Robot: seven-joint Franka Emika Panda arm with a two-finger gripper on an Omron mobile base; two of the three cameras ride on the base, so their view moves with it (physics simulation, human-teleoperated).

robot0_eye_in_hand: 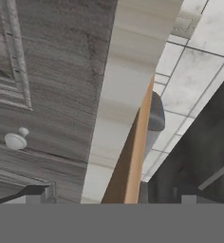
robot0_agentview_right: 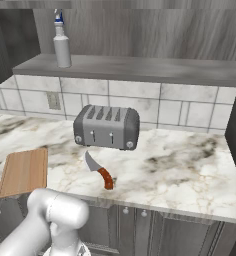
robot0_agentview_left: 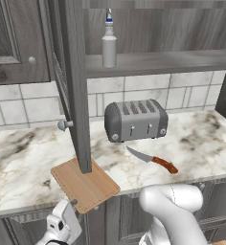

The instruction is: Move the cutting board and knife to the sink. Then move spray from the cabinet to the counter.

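The wooden cutting board (robot0_agentview_left: 84, 184) lies on the counter (robot0_agentview_left: 201, 139) with one corner hanging over the front edge. To its right the knife (robot0_agentview_left: 153, 160) rests flat, its reddish handle pointing right. My gripper (robot0_agentview_left: 69, 210) is low in front of the counter, just below the overhanging corner. In the hand view it stands open (robot0_eye_in_hand: 114, 197), and the board's edge (robot0_eye_in_hand: 133, 156) runs up between the fingertips (robot0_eye_in_hand: 35, 194). The spray (robot0_agentview_left: 109, 43) stands upright on the shelf of the open cabinet (robot0_agentview_left: 158, 62). The sink is out of view.
The cabinet door (robot0_agentview_left: 76, 95) swings out over the counter, its lower end above the board's back edge. A grey toaster (robot0_agentview_left: 135, 119) stands against the tiled wall behind the knife. Lower cabinet doors with a round knob (robot0_eye_in_hand: 16, 140) are close beside the hand.
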